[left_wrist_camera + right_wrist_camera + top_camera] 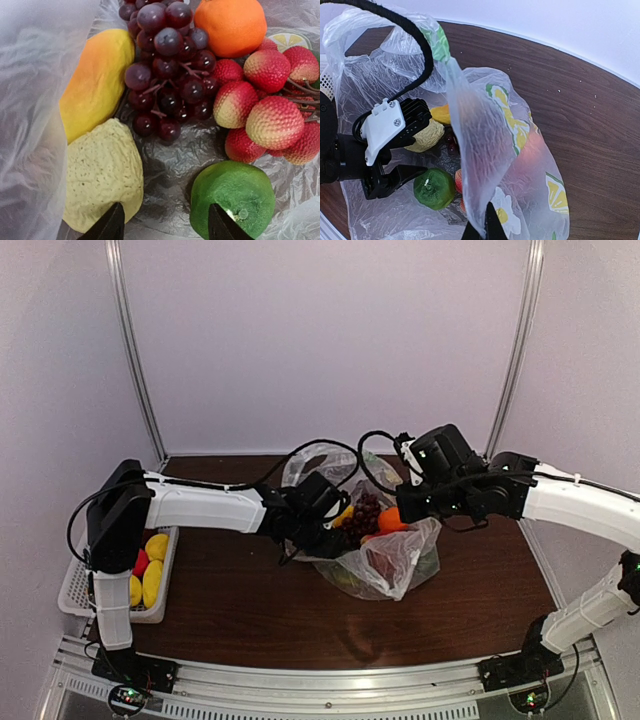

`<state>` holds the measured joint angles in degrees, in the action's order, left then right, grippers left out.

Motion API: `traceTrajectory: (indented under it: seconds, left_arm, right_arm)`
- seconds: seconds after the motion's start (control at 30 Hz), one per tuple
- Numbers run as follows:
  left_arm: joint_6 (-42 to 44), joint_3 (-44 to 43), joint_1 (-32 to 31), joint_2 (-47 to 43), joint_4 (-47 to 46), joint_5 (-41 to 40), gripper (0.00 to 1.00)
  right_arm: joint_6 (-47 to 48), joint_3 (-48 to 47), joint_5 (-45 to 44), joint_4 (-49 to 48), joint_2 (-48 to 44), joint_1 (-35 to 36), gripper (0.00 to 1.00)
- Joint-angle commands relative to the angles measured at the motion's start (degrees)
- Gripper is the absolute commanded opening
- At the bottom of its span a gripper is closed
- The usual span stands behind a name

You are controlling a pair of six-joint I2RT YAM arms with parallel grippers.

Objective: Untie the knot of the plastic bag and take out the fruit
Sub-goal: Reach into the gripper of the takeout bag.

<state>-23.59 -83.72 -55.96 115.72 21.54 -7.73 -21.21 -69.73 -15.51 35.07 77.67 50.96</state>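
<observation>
Your right claw (481,231) is pinched closed on a fold of the plastic bag (480,150), holding that side of the thin film up above the table (580,115) so that the bag's mouth gapes toward the left arm. Your left claw (165,227) is inside that mouth with its jaws apart and nothing between them. One fingertip (112,225) sits over a pale, bumpy yellow fruit (102,172) and the other over a green lime (232,197) — whether either touches, you cannot tell. Beyond them in the bag lie a yellow-orange mango (97,82), a bunch of dark purple grapes (167,65), an orange (230,25) and a cluster of red, pebbled fruit (272,115), all packed against one another on the crinkled plastic. Seen from above, the bag sits mid-table between the two arms. Well apart from it, at the table's left edge beside the left arm's base, a white slotted basket (70,590) holds yellow pieces (152,580) and a red one (141,562).
</observation>
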Motion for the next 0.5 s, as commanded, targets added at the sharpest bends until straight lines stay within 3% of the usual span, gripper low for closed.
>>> traceTrajectory:
  seconds: [0.0,0.33,0.47]
  left_arm:
    - [-1.1,1.9,0.7,0.6,1.9,-4.0,0.59]
    - [0.4,2.0,1.0,2.1,1.5,-7.5,0.65]
    - [1.9,1.2,0.9,3.1,1.4,-10.3,0.50]
  right_arm:
    - [-0.7,1.2,0.4,-0.8,-0.1,-0.3,0.00]
    - [-1.0,1.9,1.1,-1.7,0.1,-0.3,0.00]
    - [-1.2,2.2,1.3,-1.9,-0.1,-0.3,0.00]
